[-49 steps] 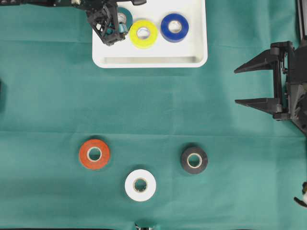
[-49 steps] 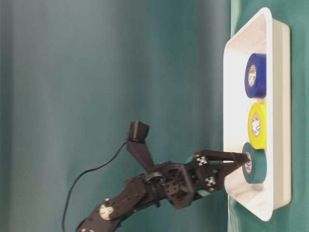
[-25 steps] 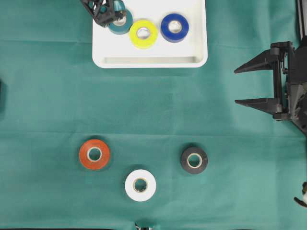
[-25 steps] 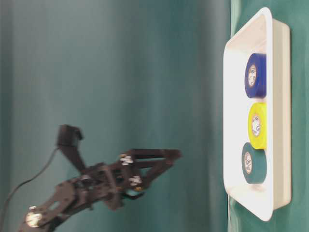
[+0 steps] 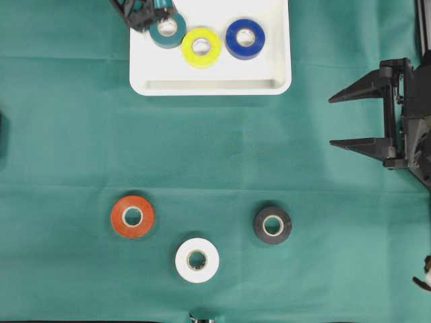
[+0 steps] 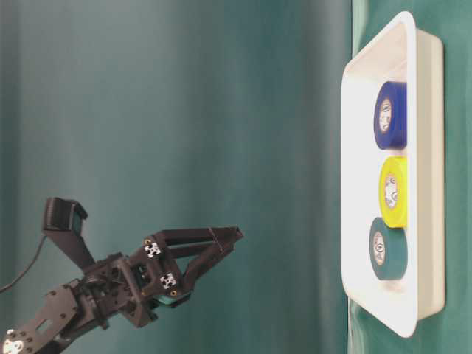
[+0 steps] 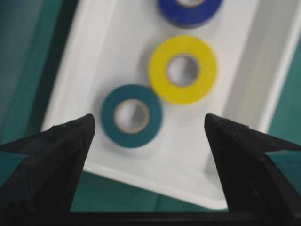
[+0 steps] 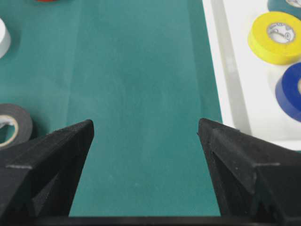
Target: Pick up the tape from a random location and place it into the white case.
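Note:
Three tapes lie flat in the white case (image 5: pixel 209 86): teal tape (image 5: pixel 168 28), yellow tape (image 5: pixel 201 47) and blue tape (image 5: pixel 245 38). On the green cloth lie an orange tape (image 5: pixel 133 217), a white tape (image 5: pixel 197 260) and a black tape (image 5: pixel 273 225). My left gripper (image 6: pixel 228 240) hangs open and empty, raised well off the case's teal end. In its wrist view, the left gripper (image 7: pixel 149 120) has the teal tape (image 7: pixel 131 115) far below between the jaws. My right gripper (image 5: pixel 330 121) stands open and empty at the right edge, over bare cloth (image 8: pixel 145 123).
The case sits at the top middle of the green cloth. The right wrist view shows the case's rim (image 8: pixel 230 70) at its right and the black tape (image 8: pixel 14 125) at its left. A small white thing (image 5: pixel 425 279) sits at the far right edge.
My left gripper has let go of the teal tape, which now rests in the case, and has drawn up and back. The right arm has not moved.

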Motion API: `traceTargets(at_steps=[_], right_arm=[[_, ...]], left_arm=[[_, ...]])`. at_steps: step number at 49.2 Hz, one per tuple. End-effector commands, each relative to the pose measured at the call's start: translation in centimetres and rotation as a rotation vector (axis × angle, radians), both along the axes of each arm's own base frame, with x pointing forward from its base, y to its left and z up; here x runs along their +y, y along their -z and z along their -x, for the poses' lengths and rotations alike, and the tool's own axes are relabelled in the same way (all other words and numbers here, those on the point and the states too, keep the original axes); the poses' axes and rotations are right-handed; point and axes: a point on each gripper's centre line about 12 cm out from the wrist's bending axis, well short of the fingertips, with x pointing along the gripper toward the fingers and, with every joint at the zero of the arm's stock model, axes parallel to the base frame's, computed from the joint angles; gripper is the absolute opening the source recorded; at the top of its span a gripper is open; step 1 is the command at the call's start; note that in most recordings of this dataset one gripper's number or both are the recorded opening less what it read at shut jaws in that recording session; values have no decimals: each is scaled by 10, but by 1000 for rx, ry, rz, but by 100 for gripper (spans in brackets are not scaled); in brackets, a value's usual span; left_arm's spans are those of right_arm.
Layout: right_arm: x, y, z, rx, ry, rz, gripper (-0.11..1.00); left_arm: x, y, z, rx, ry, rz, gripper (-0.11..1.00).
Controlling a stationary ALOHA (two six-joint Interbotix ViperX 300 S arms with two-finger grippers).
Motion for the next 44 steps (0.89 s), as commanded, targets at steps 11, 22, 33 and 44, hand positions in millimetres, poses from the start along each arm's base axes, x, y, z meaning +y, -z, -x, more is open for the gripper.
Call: traceTargets(at_steps=[11, 22, 33, 44], right_arm=[[0, -8, -4, -24, 0, -1, 87], [0, -8, -4, -24, 0, -1, 87], [0, -8, -4, -24, -2, -1, 87], [0, -9, -4, -25, 4, -9, 87]], left_arm=[[-73, -16, -20, -59, 180, -13, 95], [-124, -16, -29, -81, 289, 4, 95], [-149, -16, -33, -105, 325, 23, 95], [-149, -20, -25, -114, 324, 21, 95]])
